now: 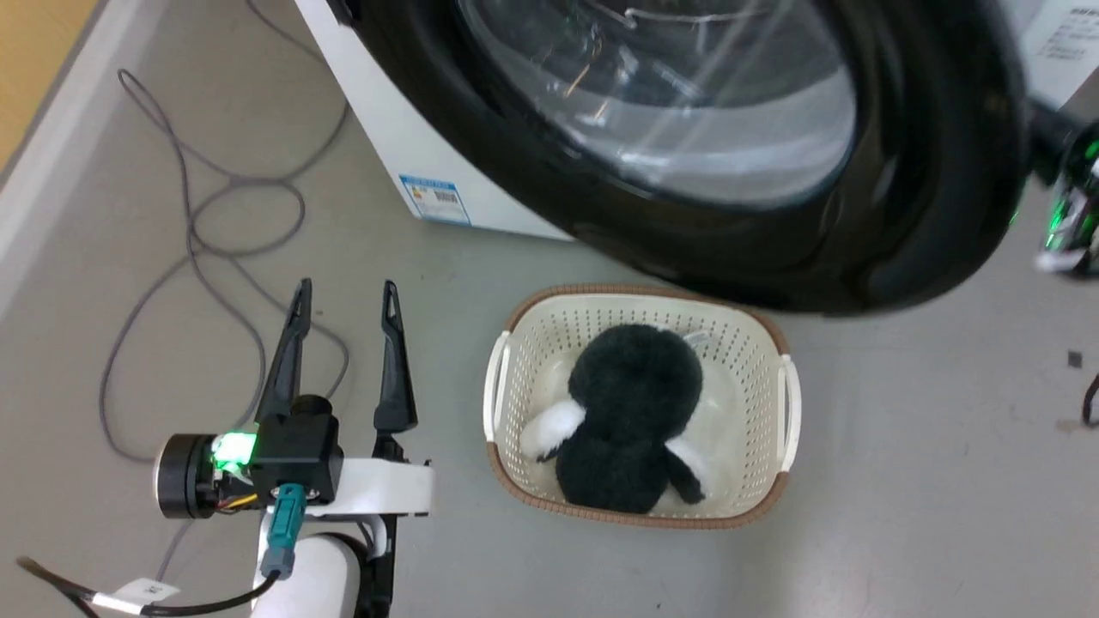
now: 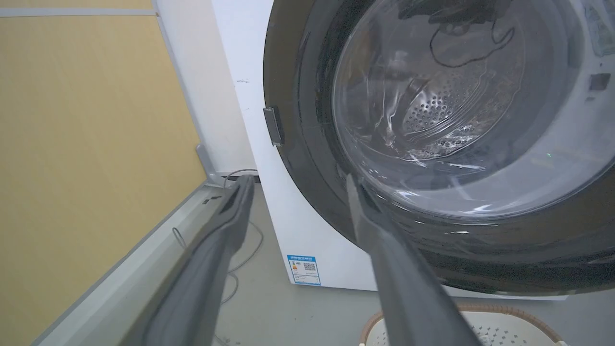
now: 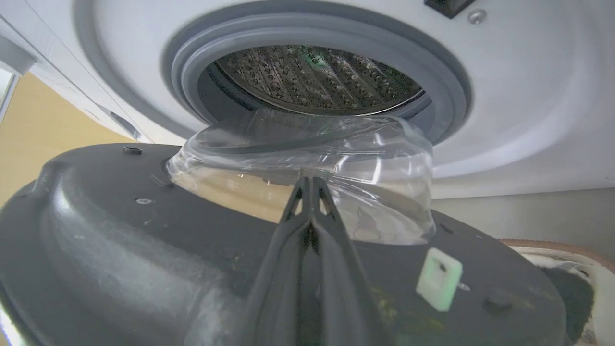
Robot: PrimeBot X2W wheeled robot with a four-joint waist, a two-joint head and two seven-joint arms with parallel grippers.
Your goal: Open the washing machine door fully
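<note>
Head view count: 1 washing machine [image 1: 403, 129] top left, 1 washing machine door [image 1: 927, 172] across the top, 1 blue label [image 1: 434, 199] left of centre, 1 basket [image 1: 506, 378] centre, 1 plush toy [image 1: 635, 412] inside it, 1 grey cable [image 1: 249, 180] upper left, 1 left gripper [image 1: 346, 287] lower left. Right wrist view: 1 right gripper [image 3: 310, 181] bottom centre, 1 pale latch [image 3: 438, 278] lower right. 2 fingers [image 1: 288, 360] per gripper

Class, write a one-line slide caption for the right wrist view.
Shut right claw beside the glass bowl of the open door, drum beyond.
</note>
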